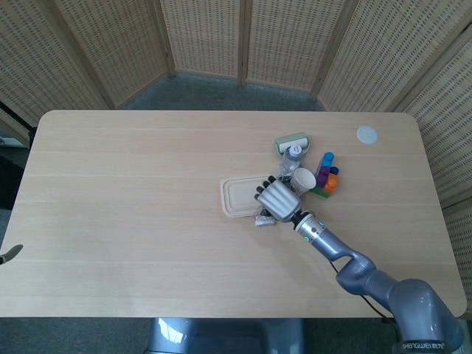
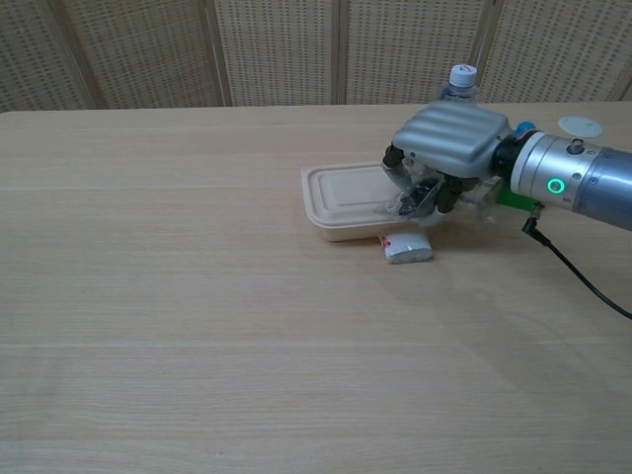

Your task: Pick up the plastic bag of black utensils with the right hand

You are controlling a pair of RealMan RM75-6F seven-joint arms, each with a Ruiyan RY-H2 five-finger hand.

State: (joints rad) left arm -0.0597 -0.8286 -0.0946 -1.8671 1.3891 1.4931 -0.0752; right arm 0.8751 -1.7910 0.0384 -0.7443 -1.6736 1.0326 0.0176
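The plastic bag of black utensils [image 2: 410, 200] shows in the chest view as crumpled clear film with dark pieces. It lies at the right edge of a beige lidded container [image 2: 341, 193]. My right hand [image 2: 449, 138] sits low over it with its fingers curled in around the bag. From the head view the right hand [image 1: 276, 198] covers the bag, beside the container [image 1: 237, 195]. Of my left hand only a dark sliver [image 1: 9, 254] shows at the frame's left edge, and its state is unclear.
A small white packet [image 2: 407, 247] lies in front of the container. Behind the hand stand a water bottle [image 1: 294, 151], a paper cup [image 1: 303, 179], stacked colour blocks [image 1: 325, 175] and a green-and-white roll [image 1: 292, 140]. A white lid [image 1: 366, 134] lies far right.
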